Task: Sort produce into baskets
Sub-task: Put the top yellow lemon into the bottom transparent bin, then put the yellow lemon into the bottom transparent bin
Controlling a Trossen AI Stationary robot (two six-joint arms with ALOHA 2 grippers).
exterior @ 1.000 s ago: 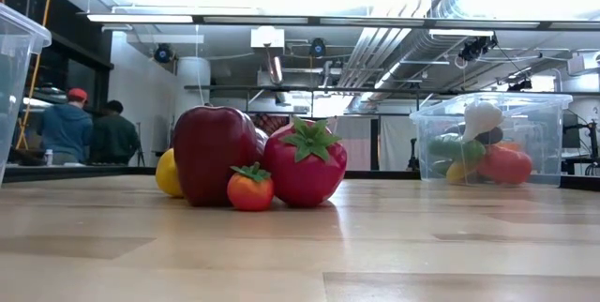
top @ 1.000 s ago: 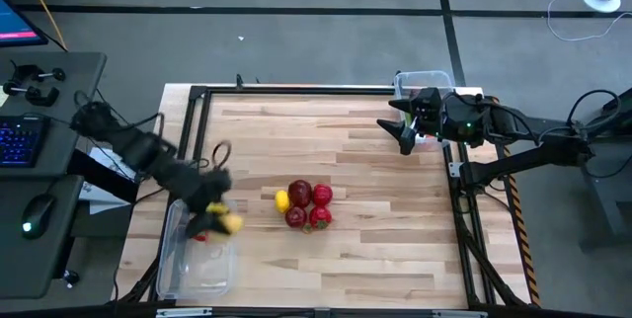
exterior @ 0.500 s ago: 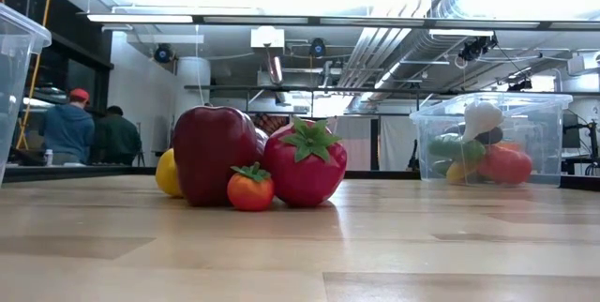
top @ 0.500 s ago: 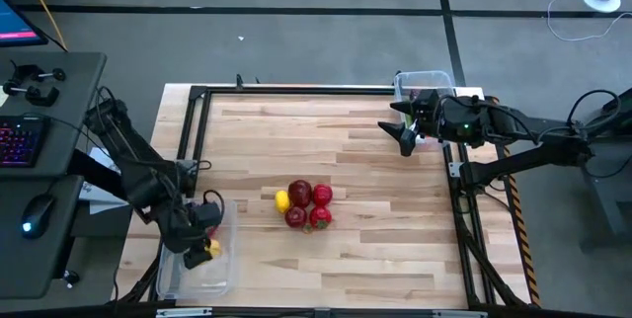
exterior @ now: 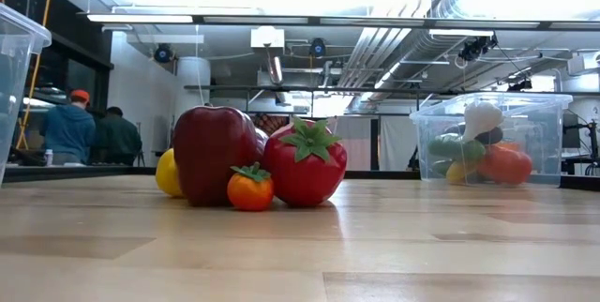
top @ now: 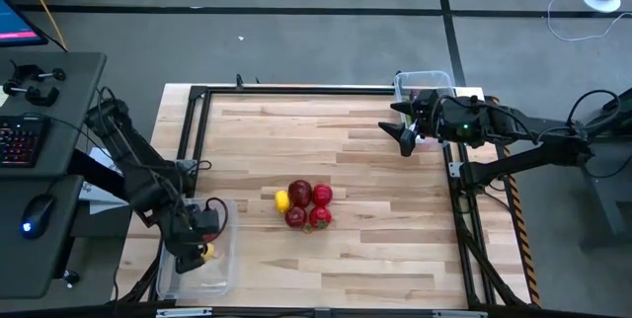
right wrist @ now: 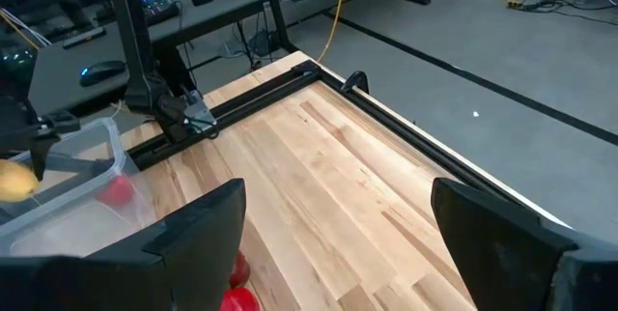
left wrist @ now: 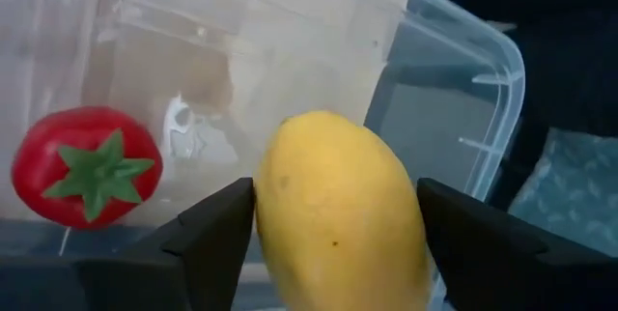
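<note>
Light wooden table [top: 375, 180] in a workshop with ceiling ducts; left gripper [left wrist: 333, 229] clasps a lemon [left wrist: 343, 214] over a clear bin [top: 197, 269]; right gripper [top: 403, 132] parted, empty.

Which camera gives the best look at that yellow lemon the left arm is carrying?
The left wrist view: the lemon fills it, between the left tool's fingers over the clear bin. The high view shows only a yellow speck; the right wrist view catches it at the edge; the low view misses it.

In the low view, the left clear bin [exterior: 17, 77] is cut off by the frame edge. The dark apple [exterior: 212, 155] mostly hides a yellow lemon [exterior: 168, 173]. Produce inside the far bin [exterior: 492, 138] blurs together.
</note>
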